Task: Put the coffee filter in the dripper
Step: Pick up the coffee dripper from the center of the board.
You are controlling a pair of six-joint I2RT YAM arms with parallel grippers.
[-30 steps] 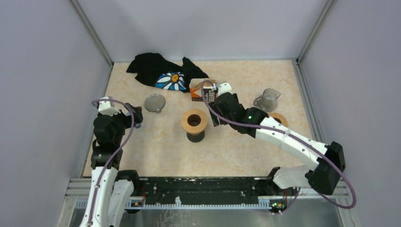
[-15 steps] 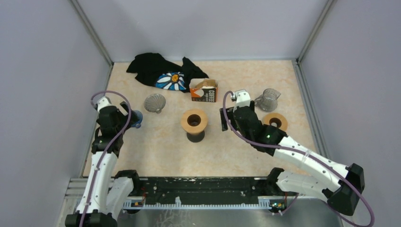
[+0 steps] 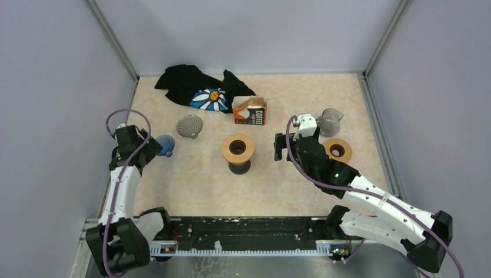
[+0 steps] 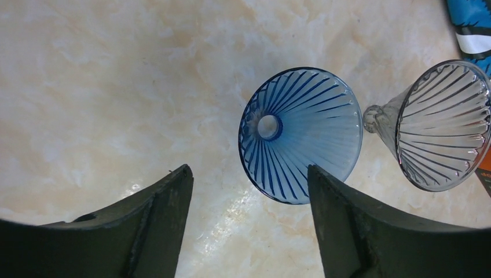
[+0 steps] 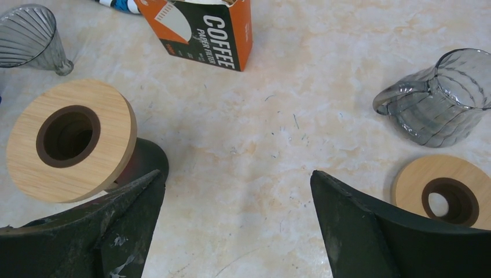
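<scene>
Top external: stretched forward low, left end effector and right end effector both spread wide, empty.

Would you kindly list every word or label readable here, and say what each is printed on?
"COFFEE": large white letters on the orange coffee filter box.
"PAPER FILTER": smaller line under it, barely legible.
Finer print below that: too small to read.
Nothing else carries legible text.

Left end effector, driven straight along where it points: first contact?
Likely the blue ribbed cone dripper, standing upright just ahead of the open left end effector; depth is unclear.
</scene>
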